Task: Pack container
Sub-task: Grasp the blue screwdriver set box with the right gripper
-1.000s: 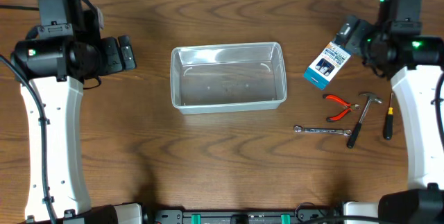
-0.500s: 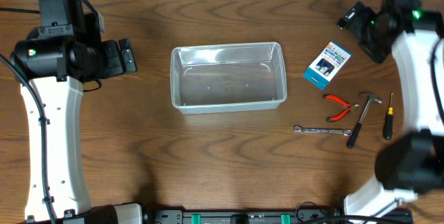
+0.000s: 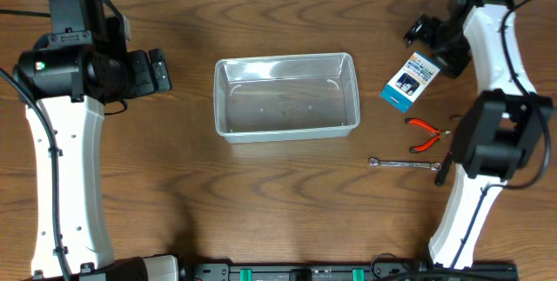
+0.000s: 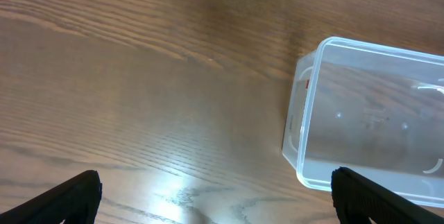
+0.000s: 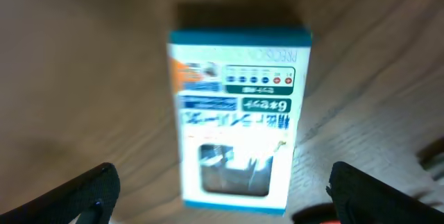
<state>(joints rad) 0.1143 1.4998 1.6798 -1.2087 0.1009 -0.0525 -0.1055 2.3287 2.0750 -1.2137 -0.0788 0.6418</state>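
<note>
Grainy wooden table (image 3: 261, 196) bears clear, round-cornered container (image 3: 287, 98)

The container (image 4: 303, 106) runs off the right edge — the box (image 5: 236, 113) has blurred print.

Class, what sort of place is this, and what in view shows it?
Probably a robotics lab bench, not a home: a left arm and right arm flank a wooden table where pliers, a wrench and a clear container are laid out.
</note>
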